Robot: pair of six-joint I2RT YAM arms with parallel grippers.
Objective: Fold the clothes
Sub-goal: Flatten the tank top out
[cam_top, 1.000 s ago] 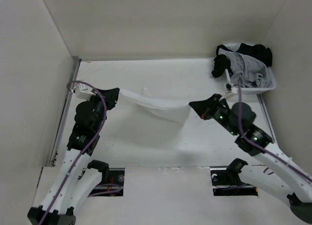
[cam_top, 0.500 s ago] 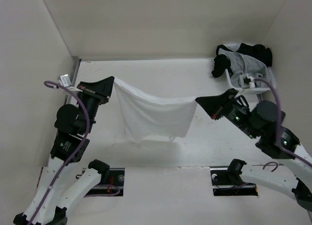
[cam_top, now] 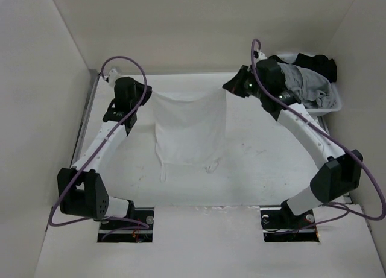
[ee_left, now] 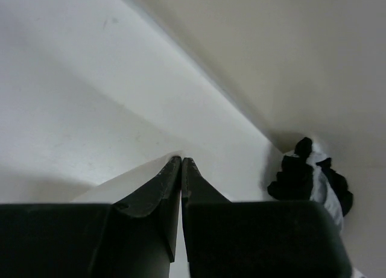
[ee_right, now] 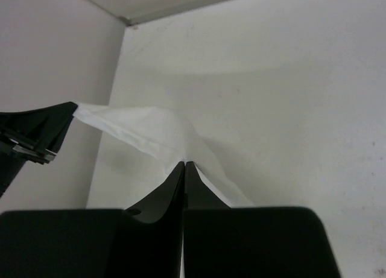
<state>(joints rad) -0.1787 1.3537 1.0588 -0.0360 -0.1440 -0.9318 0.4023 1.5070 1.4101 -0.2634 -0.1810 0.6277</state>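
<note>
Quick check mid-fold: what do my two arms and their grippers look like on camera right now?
The left arm and right arm have white links with black joint housings. A thin purple cable loops along each. The left gripper and right gripper are matte black, each with two fingers tapering to narrow tips. No markings are readable.

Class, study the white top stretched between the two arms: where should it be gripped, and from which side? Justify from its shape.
Probably the two corners of the straight far edge of the top, each from its outer side, where the left gripper and right gripper pinch it. That edge pulls taut, so the cloth hangs flat, straps trailing nearest.
</note>
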